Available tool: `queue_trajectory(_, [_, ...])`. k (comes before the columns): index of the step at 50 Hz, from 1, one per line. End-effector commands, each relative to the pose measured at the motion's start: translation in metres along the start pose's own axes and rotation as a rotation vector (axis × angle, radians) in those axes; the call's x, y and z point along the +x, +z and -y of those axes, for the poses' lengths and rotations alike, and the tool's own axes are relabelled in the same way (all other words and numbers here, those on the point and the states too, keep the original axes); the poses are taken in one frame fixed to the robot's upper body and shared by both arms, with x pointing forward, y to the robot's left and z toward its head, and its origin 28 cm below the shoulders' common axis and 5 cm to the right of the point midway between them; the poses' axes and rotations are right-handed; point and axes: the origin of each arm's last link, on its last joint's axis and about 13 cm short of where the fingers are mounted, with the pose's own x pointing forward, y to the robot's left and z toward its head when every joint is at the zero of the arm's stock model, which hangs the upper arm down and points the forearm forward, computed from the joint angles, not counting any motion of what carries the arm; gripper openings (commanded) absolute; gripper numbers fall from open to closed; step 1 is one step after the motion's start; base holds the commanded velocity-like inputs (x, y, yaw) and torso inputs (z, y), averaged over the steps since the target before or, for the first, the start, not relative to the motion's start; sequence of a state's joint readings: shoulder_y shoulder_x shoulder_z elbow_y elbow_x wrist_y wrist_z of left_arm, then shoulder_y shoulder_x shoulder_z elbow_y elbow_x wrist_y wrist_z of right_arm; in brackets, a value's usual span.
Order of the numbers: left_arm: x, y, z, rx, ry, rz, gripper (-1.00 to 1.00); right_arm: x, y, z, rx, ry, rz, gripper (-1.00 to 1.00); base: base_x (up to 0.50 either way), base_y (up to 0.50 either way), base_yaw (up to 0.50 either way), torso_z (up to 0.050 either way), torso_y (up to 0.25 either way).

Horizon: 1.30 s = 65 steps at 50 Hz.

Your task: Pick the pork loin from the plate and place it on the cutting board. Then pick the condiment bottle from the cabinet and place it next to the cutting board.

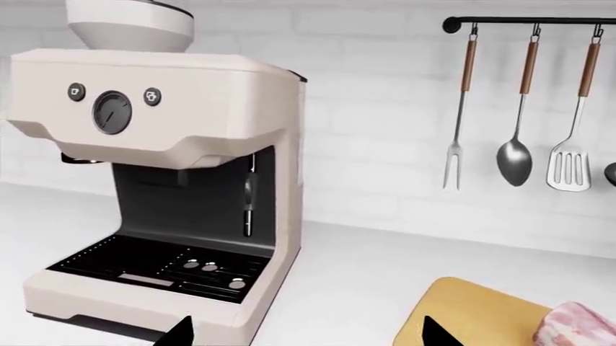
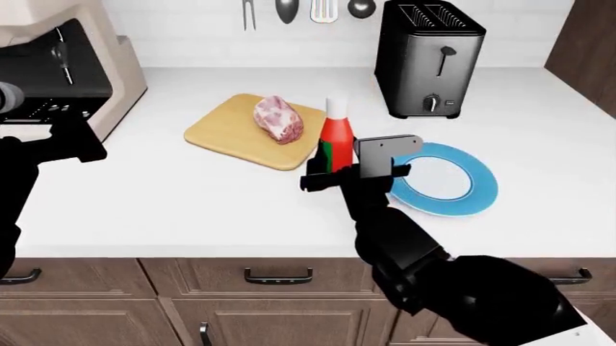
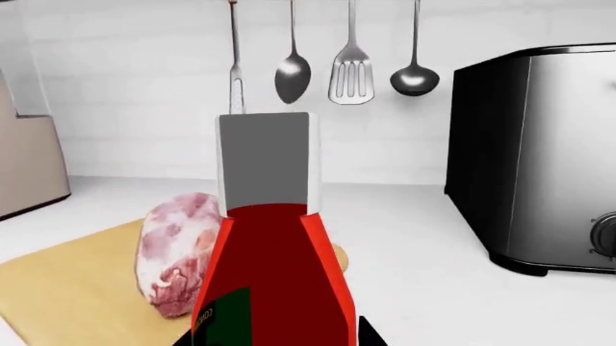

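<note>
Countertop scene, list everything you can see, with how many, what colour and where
pork loin: one, pink marbled white, lying on the cutting board
cutting board: one, light tan, on the counter left of the bottle
condiment bottle: one, red with white cap and green label, upright by the board's right edge, at the right gripper
plate: one, blue rim and white centre, right of the bottle, bare
toaster: one, black and steel, behind the plate
coffee machine: one, cream and black, far left
hanging utensils: fork, spoon, spatula, ladle, on a black wall rail
left gripper: black, near the coffee machine, holding nothing
right gripper: black, jaws around the bottle
</note>
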State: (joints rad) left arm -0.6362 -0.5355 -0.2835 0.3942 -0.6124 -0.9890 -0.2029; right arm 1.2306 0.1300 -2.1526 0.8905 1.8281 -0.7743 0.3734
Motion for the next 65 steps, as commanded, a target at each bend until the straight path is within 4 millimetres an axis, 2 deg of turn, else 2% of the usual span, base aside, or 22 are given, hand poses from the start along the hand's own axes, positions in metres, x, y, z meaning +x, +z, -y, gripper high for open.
queue_trajectory(1, [0.0, 0.0, -0.001, -0.001, 0.003, -0.002, 1.0, 0.001, -0.006, -0.004, -0.015, 0.007, -0.011, -1.0, 0.0, 0.0, 0.0, 0.0, 0.0])
queue_trajectory(24, [0.0, -0.001, -0.002, -0.001, 0.006, -0.001, 1.0, -0.004, -0.015, -0.008, -0.029, 0.021, -0.045, -1.0, 0.0, 0.0, 0.0, 0.0, 0.0])
queue_trajectory(25, [0.0, 0.0, -0.002, -0.001, 0.005, -0.001, 1.0, -0.004, -0.014, -0.008, -0.03, 0.02, -0.045, 1.0, 0.0, 0.0, 0.0, 0.0, 0.0])
queue_trajectory(44, [0.0, 0.001, -0.001, -0.003, 0.002, 0.003, 1.0, -0.002, 0.002, -0.008, -0.055, 0.012, 0.001, 1.0, 0.0, 0.0, 0.0, 0.0, 0.0])
queue_trajectory(54, [-0.001, 0.002, 0.0, -0.005, -0.001, 0.006, 1.0, -0.007, 0.057, -0.015, -0.058, 0.028, 0.164, 1.0, 0.0, 0.0, 0.0, 0.0, 0.0])
queue_trajectory(65, [-0.001, 0.001, 0.0, -0.005, -0.001, 0.006, 1.0, -0.013, 0.092, -0.018, -0.081, 0.045, 0.275, 1.0, 0.0, 0.0, 0.0, 0.0, 0.0])
